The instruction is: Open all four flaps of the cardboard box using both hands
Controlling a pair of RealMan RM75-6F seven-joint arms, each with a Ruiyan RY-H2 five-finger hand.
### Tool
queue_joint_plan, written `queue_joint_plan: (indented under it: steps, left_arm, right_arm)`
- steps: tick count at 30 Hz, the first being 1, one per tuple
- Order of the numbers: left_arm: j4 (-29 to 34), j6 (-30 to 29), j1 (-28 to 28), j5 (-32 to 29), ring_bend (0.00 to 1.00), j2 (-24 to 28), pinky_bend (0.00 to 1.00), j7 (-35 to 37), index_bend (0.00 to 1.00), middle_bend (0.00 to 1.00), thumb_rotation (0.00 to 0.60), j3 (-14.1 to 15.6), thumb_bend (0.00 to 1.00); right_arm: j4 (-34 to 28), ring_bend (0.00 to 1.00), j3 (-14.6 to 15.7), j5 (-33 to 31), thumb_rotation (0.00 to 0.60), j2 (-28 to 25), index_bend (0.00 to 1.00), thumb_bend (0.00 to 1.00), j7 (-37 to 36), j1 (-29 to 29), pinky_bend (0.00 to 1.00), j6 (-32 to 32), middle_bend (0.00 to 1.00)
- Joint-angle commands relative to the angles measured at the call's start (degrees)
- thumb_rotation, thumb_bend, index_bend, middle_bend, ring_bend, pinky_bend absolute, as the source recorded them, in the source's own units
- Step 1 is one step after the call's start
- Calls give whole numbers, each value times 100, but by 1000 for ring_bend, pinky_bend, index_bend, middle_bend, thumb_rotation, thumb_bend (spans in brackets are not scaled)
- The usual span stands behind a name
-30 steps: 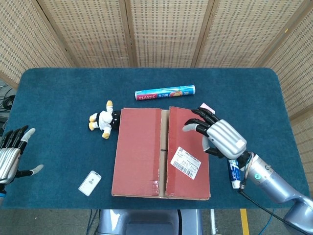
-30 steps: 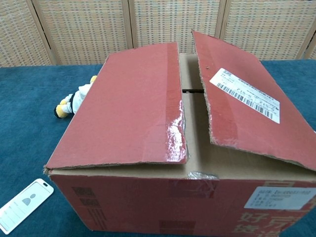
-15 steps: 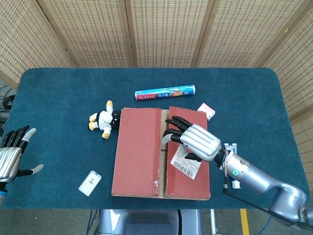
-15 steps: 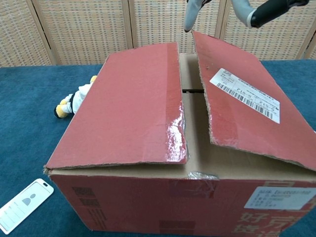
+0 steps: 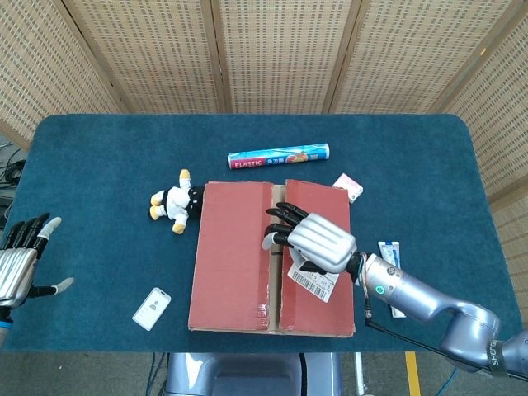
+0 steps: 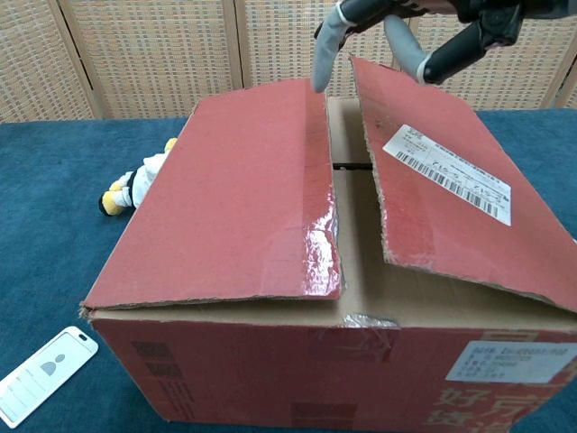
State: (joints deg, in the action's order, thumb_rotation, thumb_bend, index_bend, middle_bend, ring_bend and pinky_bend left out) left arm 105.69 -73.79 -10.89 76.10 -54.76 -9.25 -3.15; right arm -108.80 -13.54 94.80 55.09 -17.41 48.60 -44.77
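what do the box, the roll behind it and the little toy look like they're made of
Box: corrugated cardboard, going by its raw brown edges; the red flaps carry glossy tape that catches the light. Roll: probably a thin printed carton or plastic sleeve, since the label reads PLASTIC; what is inside cannot be seen. Toy: looks like soft plush fabric, with a fuzzy, rounded outline.

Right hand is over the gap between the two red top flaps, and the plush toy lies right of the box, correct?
Not quite. The right hand is above the gap, but the head view shows the plush toy left of the box, not right.
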Motion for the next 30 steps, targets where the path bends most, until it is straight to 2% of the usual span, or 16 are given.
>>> queue_joint_plan:
  steps: [1,15,30]
  left_arm:
    - [-8,30,-11,-12,0,13,0,19,17,0,507,11,114]
    - [25,279,-91,-25,0,96,0,267,17,0,510,69,116]
    - [30,318,-135,-18,0,107,0,319,17,0,508,90,117]
  right_arm:
    - [26,0,63,-54,600,40,325,1000,112,43,0,52,286]
    - [177,0,217,-201,600,137,332,1000,449,116,0,70,296]
    - [267,13,350,-283,600,146,377,1000,621,154,0,-62,402]
